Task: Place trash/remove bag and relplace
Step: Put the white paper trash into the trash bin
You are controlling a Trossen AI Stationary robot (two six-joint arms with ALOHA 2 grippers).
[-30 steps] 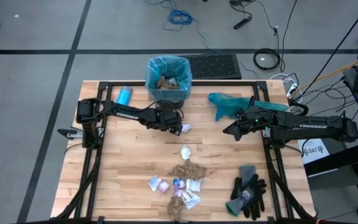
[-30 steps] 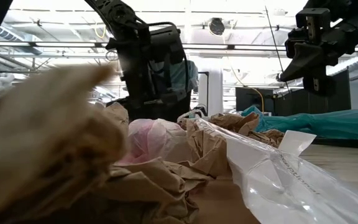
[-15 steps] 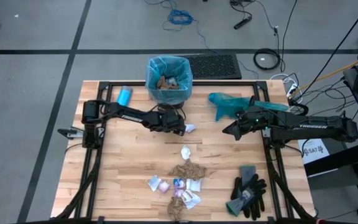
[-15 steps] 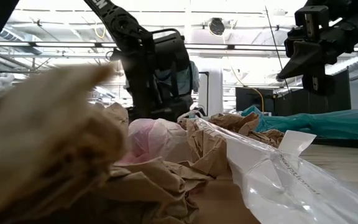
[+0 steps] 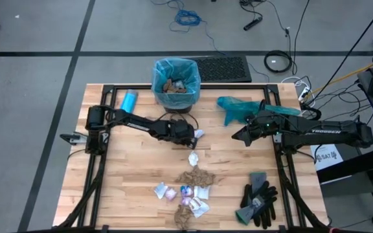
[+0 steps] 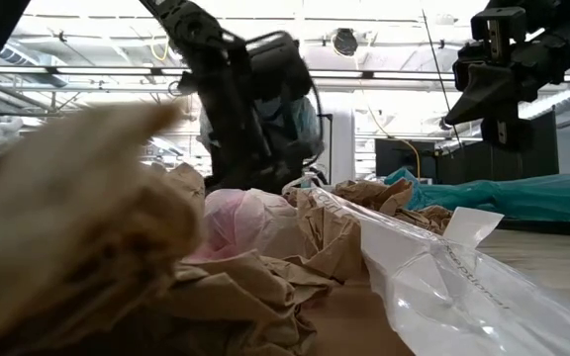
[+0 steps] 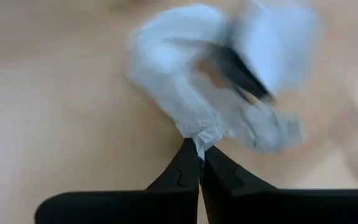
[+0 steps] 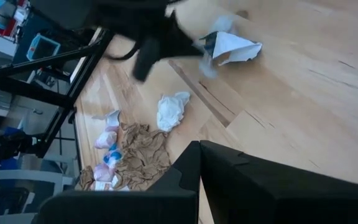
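Evidently the left gripper (image 7: 199,163) pinches a white wrapper (image 7: 216,93) by one corner near the table's (image 5: 128,175) middle, likely to carry it to the bag (image 5: 175,68) at the far edge, while the right gripper (image 8: 199,163) waits closed and empty.

The left end effector (image 7: 199,163) is black, and the wrapper (image 7: 216,93) pinched at its tips is white with a silvery-grey sheen. Under it the desk (image 5: 128,175) is pale honey-coloured wood in narrow planks, framed in black. Just beyond the left end effector, the bag (image 5: 175,80) is translucent sky-blue, with brown paper wads showing inside. Nearer than its tips lies the trash (image 5: 190,188): crumpled brown paper, white scraps, bits of pink and blue. The right end effector (image 5: 237,136) is black too; just behind it lies a teal-green plastic bag (image 5: 235,108), and well off in front of it are black-and-grey gloves (image 5: 258,197).
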